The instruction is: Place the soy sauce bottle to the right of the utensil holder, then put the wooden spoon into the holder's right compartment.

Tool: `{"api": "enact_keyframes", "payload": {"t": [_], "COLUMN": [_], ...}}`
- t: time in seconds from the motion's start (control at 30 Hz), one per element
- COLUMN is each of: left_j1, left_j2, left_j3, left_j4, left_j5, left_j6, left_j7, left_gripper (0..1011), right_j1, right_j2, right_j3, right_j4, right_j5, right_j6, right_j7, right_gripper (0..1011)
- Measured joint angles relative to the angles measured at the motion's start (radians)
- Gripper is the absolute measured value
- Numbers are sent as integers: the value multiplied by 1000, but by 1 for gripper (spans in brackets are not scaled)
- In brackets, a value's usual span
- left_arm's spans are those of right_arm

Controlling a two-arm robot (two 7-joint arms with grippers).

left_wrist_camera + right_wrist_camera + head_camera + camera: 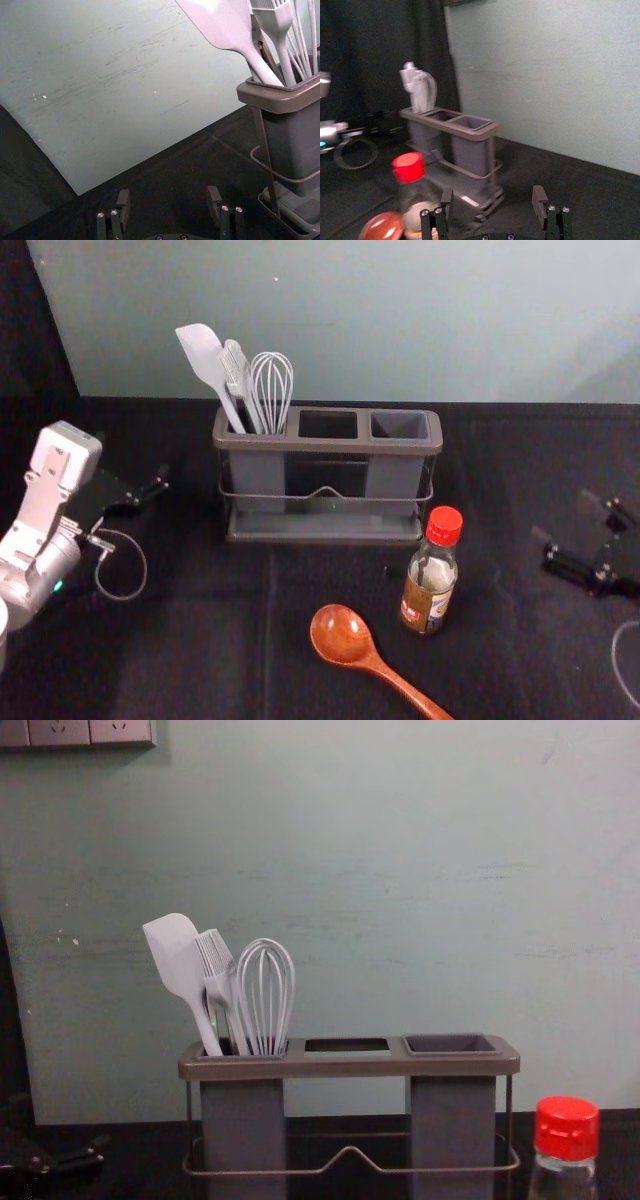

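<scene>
The soy sauce bottle [431, 575] with a red cap stands upright in front of the utensil holder's [330, 530] right end; the chest view shows its cap [567, 1128] at the lower right. The wooden spoon [345, 637] lies on the cloth, left of the bottle, handle toward the near right. The holder's right compartment [400, 426] holds nothing. My right gripper [575, 545] is open at the right, apart from the bottle; in the right wrist view the gripper [492, 202] has nothing between its fingers. My left gripper [150, 490], also open in the left wrist view [167, 202], stays left of the holder.
A white spatula [205, 360], a brush and a whisk [272, 390] stand in the holder's left compartment. A pale wall [400, 320] rises behind the black cloth-covered table [200, 640]. A loop of cable hangs by the left arm.
</scene>
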Motion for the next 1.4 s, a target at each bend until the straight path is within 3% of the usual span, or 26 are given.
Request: {"api": "enact_keyframes", "payload": {"t": [0.17, 0.4, 0.67, 0.87, 1.2, 1.4], "left_j1": [0, 0, 0, 0, 0, 0], "left_j2": [0, 0, 0, 0, 0, 0], "left_j3": [0, 0, 0, 0, 0, 0], "left_j4": [0, 0, 0, 0, 0, 0], "left_j5": [0, 0, 0, 0, 0, 0], "left_j6": [0, 0, 0, 0, 0, 0], "left_j7": [0, 0, 0, 0, 0, 0], "left_gripper": [1005, 1005, 1005, 1005, 1005, 1005], "right_j1": [-30, -30, 26, 90, 183, 224], "right_j2": [37, 58, 15, -33, -99, -129], "right_j3": [8, 0, -33, -75, -133, -150], "right_j4": [-12, -12, -11, -10, 16, 42], "right_j5": [19, -30, -80, -127, -165, -183], "right_j6": [13, -9, 4, 52, 98, 111], "right_j7": [89, 173, 190, 195, 197, 184], "right_gripper": [1002, 1002, 1002, 1002, 1002, 1002]}}
